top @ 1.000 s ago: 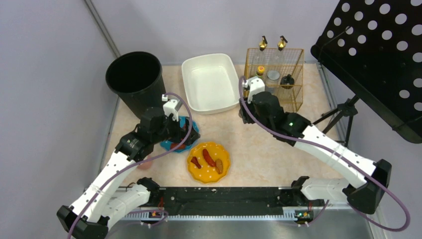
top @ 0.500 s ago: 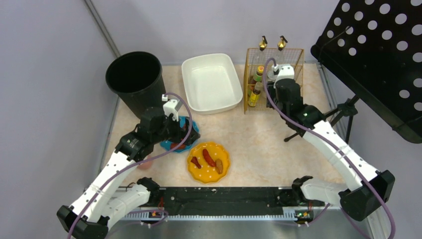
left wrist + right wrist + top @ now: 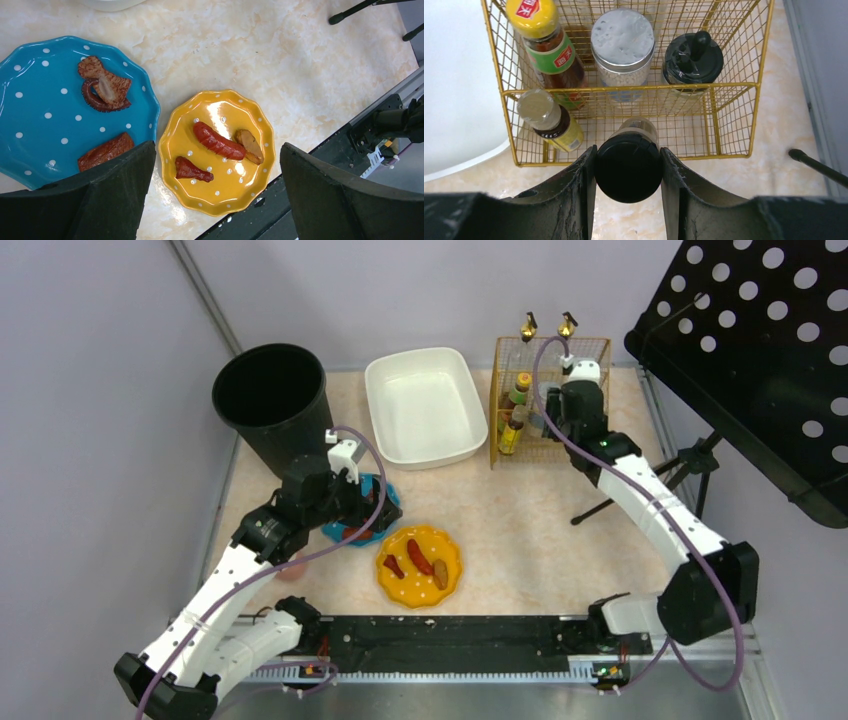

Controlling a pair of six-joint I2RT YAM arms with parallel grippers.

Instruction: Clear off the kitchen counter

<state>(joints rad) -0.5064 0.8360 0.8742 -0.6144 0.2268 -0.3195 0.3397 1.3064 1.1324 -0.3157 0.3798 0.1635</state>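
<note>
Black-lidded jar (image 3: 628, 176) in right hand (image 3: 628, 154)

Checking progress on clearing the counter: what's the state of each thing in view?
Left gripper: open, holding nothing.
Right gripper: shut on the black-lidded jar at the wire rack's front.
Blue plate: on the counter, food on it.
Yellow plate: on the counter, three food pieces on it.
White basin: empty.
Black bin: upright.
Wire rack: upright, bottles inside.

- Pale marbled surface (image 3: 520, 525), edged with metal rails.
- Along the far edge: black bin (image 3: 270, 400), white basin (image 3: 420, 405), gold wire rack (image 3: 552, 339).
- Nearer: blue dotted plate (image 3: 35, 115) just beside yellow dotted plate (image 3: 450, 552).
</note>
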